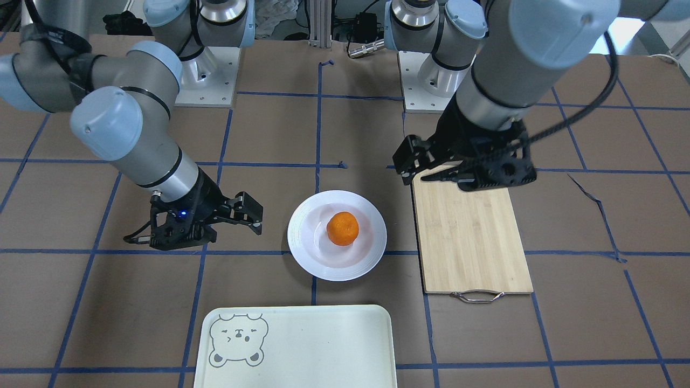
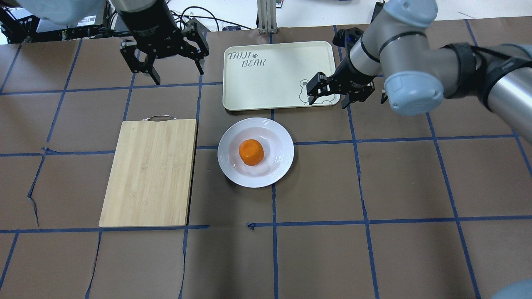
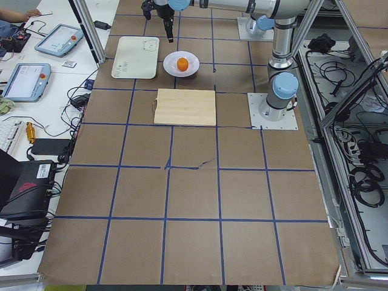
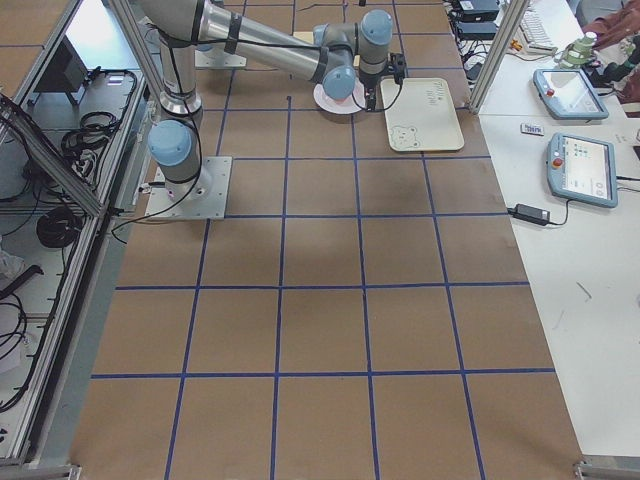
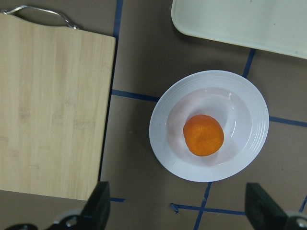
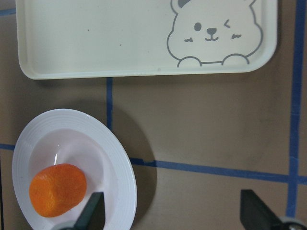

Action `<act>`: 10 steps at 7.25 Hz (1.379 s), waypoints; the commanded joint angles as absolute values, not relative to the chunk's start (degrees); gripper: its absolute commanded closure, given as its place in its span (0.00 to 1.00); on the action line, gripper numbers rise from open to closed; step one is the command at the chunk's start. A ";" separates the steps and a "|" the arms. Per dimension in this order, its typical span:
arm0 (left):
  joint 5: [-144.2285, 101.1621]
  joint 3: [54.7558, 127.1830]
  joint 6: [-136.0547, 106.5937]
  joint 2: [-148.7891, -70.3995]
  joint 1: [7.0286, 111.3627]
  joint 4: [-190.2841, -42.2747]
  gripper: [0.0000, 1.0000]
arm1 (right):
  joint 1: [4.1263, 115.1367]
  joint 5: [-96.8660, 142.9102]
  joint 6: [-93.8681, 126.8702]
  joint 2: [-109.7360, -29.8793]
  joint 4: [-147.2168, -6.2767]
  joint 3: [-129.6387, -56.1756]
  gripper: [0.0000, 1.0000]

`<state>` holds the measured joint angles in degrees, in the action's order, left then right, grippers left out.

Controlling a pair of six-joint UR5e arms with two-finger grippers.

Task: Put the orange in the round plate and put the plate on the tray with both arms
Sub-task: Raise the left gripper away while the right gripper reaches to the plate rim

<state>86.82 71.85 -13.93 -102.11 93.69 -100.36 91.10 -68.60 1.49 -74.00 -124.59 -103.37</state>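
The orange (image 2: 251, 152) (image 1: 343, 228) lies in the well of the round white plate (image 2: 286, 154) (image 1: 302, 240) at mid-table. The cream tray (image 2: 270, 74) (image 1: 312, 345) sits just beyond the plate, with nothing on it. My left gripper (image 2: 178, 72) (image 1: 431, 178) hangs high in the air, open and empty. Its wrist view looks down on the orange (image 5: 203, 135) and plate (image 5: 163, 139). My right gripper (image 2: 328, 100) (image 1: 234, 229) hovers lower, open and empty, beside the tray's bear corner. Its wrist view shows the plate (image 6: 120, 163), the orange (image 6: 57, 189) and the tray (image 6: 96, 38).
A bamboo cutting board (image 2: 149, 172) (image 1: 469, 237) with a metal handle lies beside the plate on my left arm's side. Blue tape lines cross the brown table cover. Tablets (image 4: 580, 170) and a person's hand (image 3: 24, 15) are on the side benches.
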 commanded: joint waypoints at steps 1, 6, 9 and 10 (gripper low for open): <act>88.24 71.89 -13.36 -96.61 91.25 -102.81 0.00 | 92.19 -63.72 6.91 -68.67 -140.90 -110.99 0.00; 88.33 78.74 -13.27 -92.29 90.79 -102.84 0.00 | 96.68 -59.85 16.08 -63.72 -150.10 -114.16 0.01; 88.42 82.42 -13.36 -92.29 90.79 -92.94 0.00 | 97.47 -59.77 16.69 -63.81 -149.85 -116.18 0.16; 88.33 84.44 -13.36 -91.94 90.79 -89.51 0.00 | 97.56 -60.20 18.35 -64.16 -149.77 -116.71 0.17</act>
